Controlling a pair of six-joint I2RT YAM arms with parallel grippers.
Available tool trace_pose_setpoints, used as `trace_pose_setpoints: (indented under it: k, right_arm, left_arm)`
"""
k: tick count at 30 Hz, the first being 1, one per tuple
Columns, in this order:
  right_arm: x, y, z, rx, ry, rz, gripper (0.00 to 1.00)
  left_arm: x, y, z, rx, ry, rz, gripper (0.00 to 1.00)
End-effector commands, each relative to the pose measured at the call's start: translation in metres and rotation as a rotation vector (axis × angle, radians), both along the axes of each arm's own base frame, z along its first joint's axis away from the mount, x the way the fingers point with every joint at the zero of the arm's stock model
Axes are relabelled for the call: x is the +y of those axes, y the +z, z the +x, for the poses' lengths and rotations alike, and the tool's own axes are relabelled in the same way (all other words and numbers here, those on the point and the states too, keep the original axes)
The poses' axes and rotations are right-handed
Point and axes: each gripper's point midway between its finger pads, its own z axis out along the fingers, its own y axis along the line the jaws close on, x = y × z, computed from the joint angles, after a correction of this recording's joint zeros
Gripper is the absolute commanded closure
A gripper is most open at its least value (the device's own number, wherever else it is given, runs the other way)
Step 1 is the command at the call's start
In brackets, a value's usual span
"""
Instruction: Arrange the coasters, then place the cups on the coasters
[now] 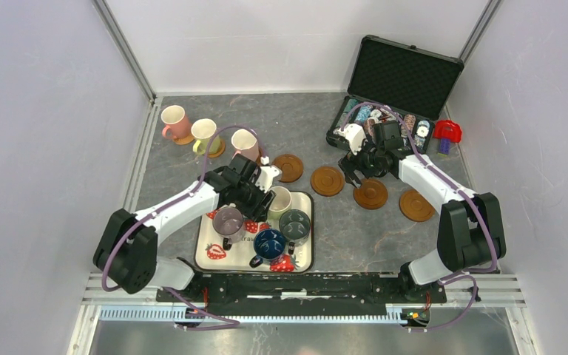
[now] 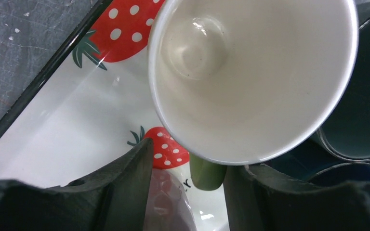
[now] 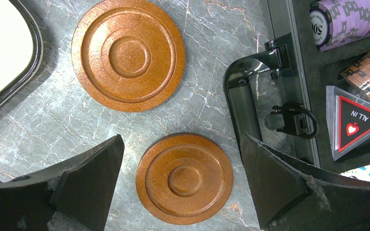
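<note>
1. Left arm: it reaches forward from its base with the elbow bent and the wrist pitched down over the strawberry-print tray (image 2: pixel 53 144).
2. Left gripper (image 2: pixel 188 156): I see the jaws part-way apart, with no grip closed on anything. The cream cup (image 2: pixel 250 72) stands mouth-up on the tray just ahead of the fingers. Its handle (image 2: pixel 207 174) sits in the gap, close against the right-hand finger (image 2: pixel 255 197) and apart from the left-hand one. I cannot tell whether that finger touches the handle.
3. Right of this gripper, beside the cream cup, the dark grey-green cup (image 2: pixel 361 120) is also on the tray.
4. Right arm: it stretches forward and angles inward, wrist turned down toward the table (image 3: pixel 43 125).
5. Right gripper (image 3: pixel 182 144): the jaws are spread fully wide and empty. One coaster (image 3: pixel 184 178) lies flat on the table directly below, between the fingers and touching neither.
6. A second coaster (image 3: pixel 128 55) lies ahead and slightly left of that gripper, apart from the first.
7. To the right of the right gripper is the open poker chip case (image 3: pixel 289 86).
</note>
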Motion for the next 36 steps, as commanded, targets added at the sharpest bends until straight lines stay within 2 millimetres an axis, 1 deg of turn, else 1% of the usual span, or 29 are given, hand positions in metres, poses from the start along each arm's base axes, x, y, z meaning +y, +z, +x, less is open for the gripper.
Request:
trace_pose_setpoints:
  k: [1, 4, 9, 12, 15, 18, 20, 22, 24, 26, 30, 36]
  right_arm:
    - [0.001, 0.012, 0.004, -0.04, 0.001, 0.005, 0.02]
    - [0.001, 0.01, 0.003, -0.035, 0.003, 0.008, 0.02]
    - [0.002, 0.011, 0.003, -0.037, 0.005, 0.011, 0.02]
    - [0.002, 0.011, 0.004, -0.039, 0.005, 0.011, 0.02]
    - [0.002, 0.011, 0.003, -0.038, 0.005, 0.011, 0.02]
    - [0.002, 0.011, 0.004, -0.04, 0.005, 0.012, 0.02]
    - [0.002, 0.011, 0.004, -0.041, 0.005, 0.011, 0.02]
    - [0.002, 0.012, 0.004, -0.044, 0.005, 0.013, 0.02]
    - [0.001, 0.012, 0.005, -0.045, 0.002, 0.012, 0.02]
    - [0.002, 0.013, 0.006, -0.048, 0.001, 0.013, 0.02]
    - [0.001, 0.014, 0.009, -0.057, -0.005, 0.008, 0.02]
    - [-0.006, 0.015, 0.011, -0.063, -0.04, 0.0, 0.02]
  left_arm:
    - [-0.01, 0.002, 0.013, -0.074, 0.053, -0.066, 0.43]
    - [-0.011, 0.004, 0.013, -0.088, 0.049, -0.081, 0.5]
    - [-0.009, 0.012, 0.014, -0.128, 0.045, -0.092, 0.72]
    - [-0.009, 0.024, 0.017, -0.168, 0.042, -0.107, 0.85]
    - [-0.009, 0.042, 0.022, -0.221, 0.059, -0.129, 0.97]
    - [-0.012, 0.065, 0.028, -0.278, 0.074, -0.173, 0.98]
    - [-0.015, 0.081, 0.036, -0.328, 0.087, -0.201, 0.98]
    - [-0.018, 0.096, 0.049, -0.387, 0.098, -0.21, 0.98]
    - [-0.018, 0.104, 0.068, -0.424, 0.126, -0.173, 0.98]
    - [-0.019, 0.109, 0.085, -0.45, 0.138, -0.135, 0.98]
    - [-0.028, 0.114, 0.107, -0.483, 0.143, -0.125, 0.98]
    - [-0.039, 0.101, 0.132, -0.464, 0.189, -0.105, 0.98]
